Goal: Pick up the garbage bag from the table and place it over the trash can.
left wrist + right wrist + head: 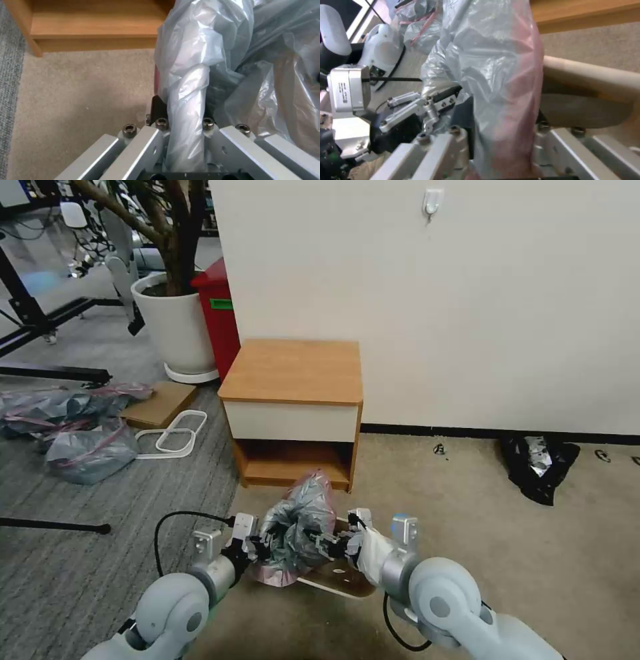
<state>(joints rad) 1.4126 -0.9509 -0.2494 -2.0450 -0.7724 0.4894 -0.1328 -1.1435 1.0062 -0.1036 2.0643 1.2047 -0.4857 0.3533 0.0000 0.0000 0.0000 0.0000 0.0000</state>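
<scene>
Head view: garbage bag [298,527] bunched between left claw [257,547] and right claw [337,545], low over beige trash can [337,579], in front of counter [293,370].

Left wrist view: left claw [185,130] pinching twisted bag fold [186,100].

Right wrist view: right claw [496,140] closing on pink-banded rim [520,87]; trash can [586,85] just beside.

Step judged: spreading mouth over bin. Next: pull claws apart, lower rim around can edge.

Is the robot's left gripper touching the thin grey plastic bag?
Touching. The left wrist view shows a twisted fold of the thin translucent grey garbage bag running straight between the left gripper's fingers, clamped there.
</scene>
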